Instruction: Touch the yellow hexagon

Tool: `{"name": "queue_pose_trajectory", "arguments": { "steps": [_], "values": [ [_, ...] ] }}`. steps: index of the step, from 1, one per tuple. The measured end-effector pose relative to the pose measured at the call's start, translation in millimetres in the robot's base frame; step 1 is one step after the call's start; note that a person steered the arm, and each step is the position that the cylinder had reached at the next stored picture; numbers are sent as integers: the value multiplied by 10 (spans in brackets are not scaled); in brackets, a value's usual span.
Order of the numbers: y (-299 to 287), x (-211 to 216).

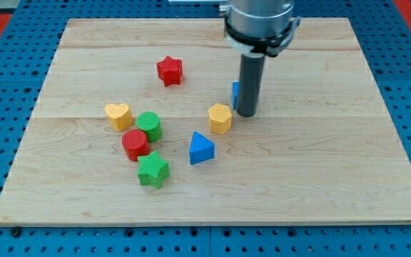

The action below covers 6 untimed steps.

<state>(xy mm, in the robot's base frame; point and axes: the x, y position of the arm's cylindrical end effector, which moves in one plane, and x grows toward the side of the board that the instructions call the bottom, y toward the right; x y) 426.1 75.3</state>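
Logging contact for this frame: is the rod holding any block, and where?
Nothing is held. My tip stands just to the view's right of the yellow hexagon block, close beside it; whether they touch cannot be told.

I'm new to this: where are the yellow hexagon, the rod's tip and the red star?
yellow hexagon [220, 118]: camera view, on its top face.
my tip [245, 113]: camera view, rod's very bottom end.
red star [169, 70]: camera view, on its top face.
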Motion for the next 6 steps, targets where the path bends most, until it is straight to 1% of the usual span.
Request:
{"name": "queue_pose_trajectory", "arguments": {
  "steps": [1,2,3,4,5,6],
  "values": [
    [256,-259],
    [-205,-397],
    [-78,-445],
    [80,-98],
    [3,461],
    [-133,501]
  ]
}}
